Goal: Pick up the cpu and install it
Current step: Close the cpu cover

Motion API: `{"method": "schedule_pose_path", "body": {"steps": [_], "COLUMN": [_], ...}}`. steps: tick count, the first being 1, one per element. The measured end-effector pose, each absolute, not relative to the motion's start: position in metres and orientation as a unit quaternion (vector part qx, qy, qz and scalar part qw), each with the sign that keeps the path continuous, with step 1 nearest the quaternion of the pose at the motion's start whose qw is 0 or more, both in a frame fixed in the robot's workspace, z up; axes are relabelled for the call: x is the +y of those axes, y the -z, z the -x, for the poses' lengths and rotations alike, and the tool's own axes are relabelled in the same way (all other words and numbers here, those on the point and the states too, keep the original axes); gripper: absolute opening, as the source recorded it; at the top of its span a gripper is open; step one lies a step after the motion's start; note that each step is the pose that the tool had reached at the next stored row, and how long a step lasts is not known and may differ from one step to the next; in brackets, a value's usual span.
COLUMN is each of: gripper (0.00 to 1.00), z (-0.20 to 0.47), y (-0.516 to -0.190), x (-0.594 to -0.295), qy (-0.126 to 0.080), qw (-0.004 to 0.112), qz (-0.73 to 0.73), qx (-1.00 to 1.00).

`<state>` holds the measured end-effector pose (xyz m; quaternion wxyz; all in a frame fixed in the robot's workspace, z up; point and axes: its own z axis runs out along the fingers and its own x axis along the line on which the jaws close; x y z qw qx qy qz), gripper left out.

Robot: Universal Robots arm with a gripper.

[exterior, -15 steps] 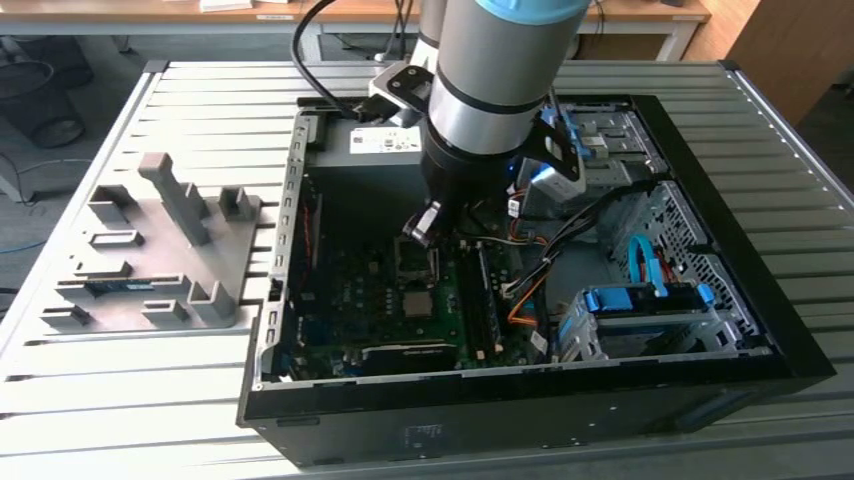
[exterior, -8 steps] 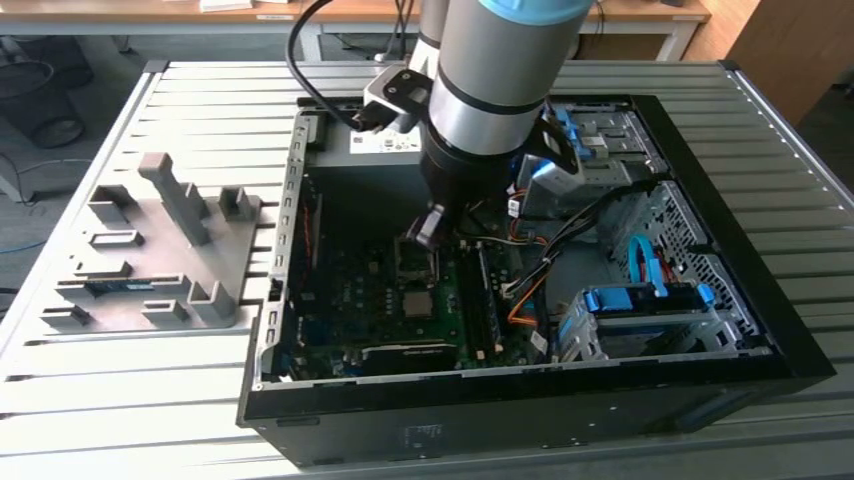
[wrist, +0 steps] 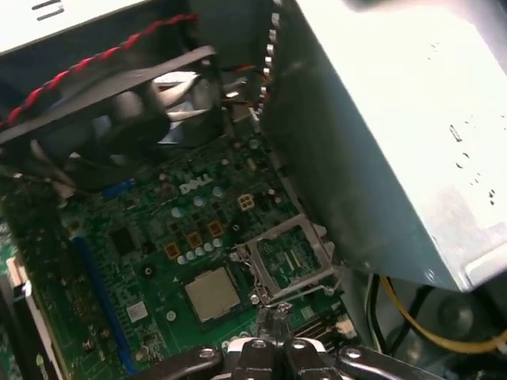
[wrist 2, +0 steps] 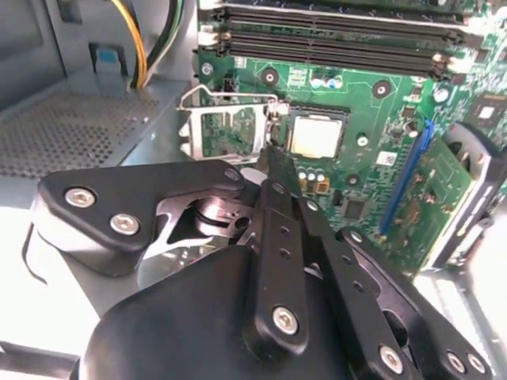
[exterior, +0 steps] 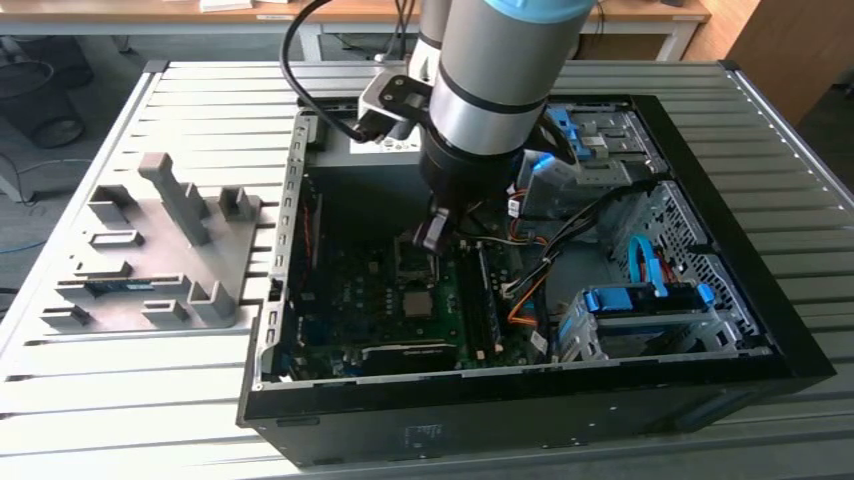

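Observation:
The cpu [exterior: 418, 303] [wrist 2: 315, 134] [wrist: 211, 293], a small silver-grey square, lies flat in its socket on the green motherboard [wrist 2: 380, 119] inside the open computer case [exterior: 534, 400]. Beside it the socket's metal frame [wrist 2: 228, 131] [wrist: 289, 257] is swung open and shows a green patch with contacts. My gripper [exterior: 430, 240] [wrist 2: 273, 158] [wrist: 273, 321] hangs low inside the case, just over the edge between the cpu and the open frame. Its black fingers meet at the tip, shut, with nothing seen between them. It is not holding the cpu.
The grey power supply box [wrist: 396, 119] stands close beside the socket, with yellow cables [wrist 2: 131, 39]. A fan [wrist: 119, 119] and memory slots [wrist 2: 333, 39] flank the board. Blue drive bays [exterior: 641, 300] fill the case's right in the exterior view. A grey parts fixture [exterior: 160, 250] stands left of the case.

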<state>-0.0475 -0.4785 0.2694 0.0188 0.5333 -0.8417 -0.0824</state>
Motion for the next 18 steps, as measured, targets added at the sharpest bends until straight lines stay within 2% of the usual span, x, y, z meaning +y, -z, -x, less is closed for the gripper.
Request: {"method": "schedule_pose_path", "body": {"steps": [5, 18], "gripper": [0.1, 0.1], "z": [0.047, 0.044], "y": [-0.269, -0.258], "x": [-0.478, -0.477], "qy": [0.082, 0.103], "qw": [0.022, 0.006], "qz": [-0.565, -0.546], "qx": [-0.821, -0.831]}}
